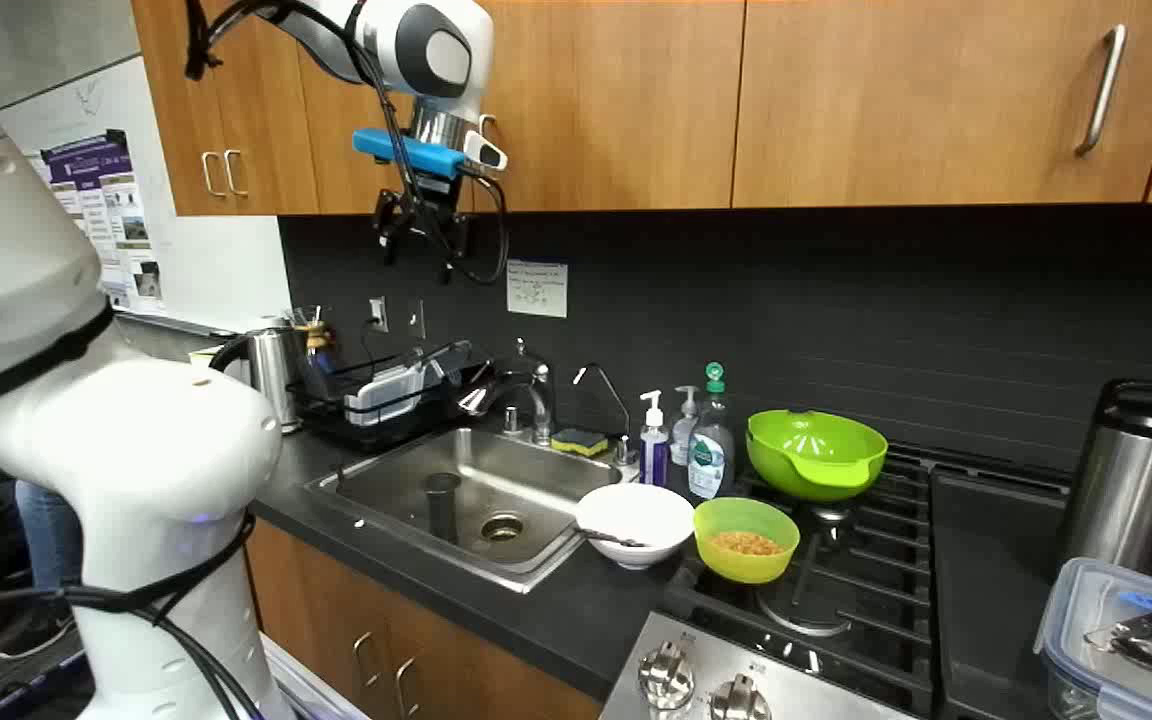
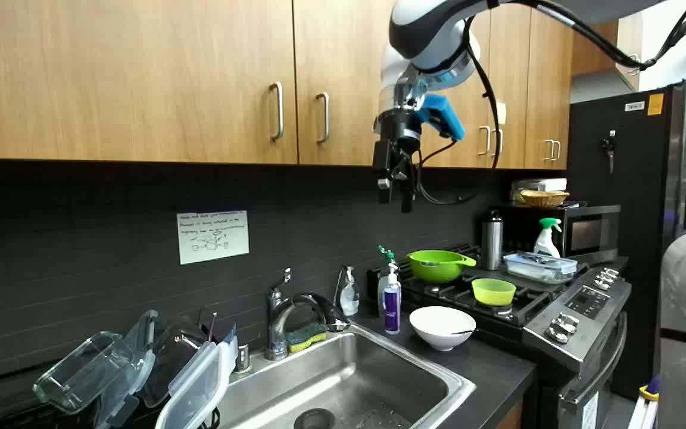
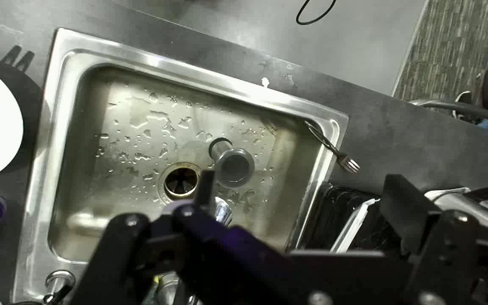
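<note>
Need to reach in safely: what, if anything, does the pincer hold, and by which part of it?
Nothing is held: the pincer stands open, its jaws apart, nothing between them.

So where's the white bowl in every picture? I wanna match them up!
In an exterior view: the white bowl is just right of the middle, lower half, between the sink and the yellow-green bowl.
In an exterior view: the white bowl is right of the middle, lower half, just above the sink's right corner.
Wrist view: the white bowl is at the left edge, only partly showing.
Shared landmark: the sink.
</note>
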You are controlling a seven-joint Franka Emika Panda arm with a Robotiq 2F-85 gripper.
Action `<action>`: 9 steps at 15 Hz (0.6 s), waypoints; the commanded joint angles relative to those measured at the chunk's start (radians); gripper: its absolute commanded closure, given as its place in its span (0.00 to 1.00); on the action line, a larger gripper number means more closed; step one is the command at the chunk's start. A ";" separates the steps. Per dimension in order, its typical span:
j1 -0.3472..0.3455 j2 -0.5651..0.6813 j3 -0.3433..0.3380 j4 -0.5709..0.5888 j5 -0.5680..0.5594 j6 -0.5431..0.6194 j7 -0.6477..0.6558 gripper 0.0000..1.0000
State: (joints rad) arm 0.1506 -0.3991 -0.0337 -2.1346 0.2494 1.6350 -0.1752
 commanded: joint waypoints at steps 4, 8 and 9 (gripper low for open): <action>-0.030 0.000 0.019 -0.005 0.006 -0.001 -0.013 0.00; -0.042 -0.002 0.014 -0.016 0.005 0.001 -0.019 0.00; -0.047 -0.001 0.013 -0.019 0.002 0.001 -0.020 0.00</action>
State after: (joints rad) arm 0.1266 -0.3988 -0.0263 -2.1450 0.2494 1.6351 -0.1761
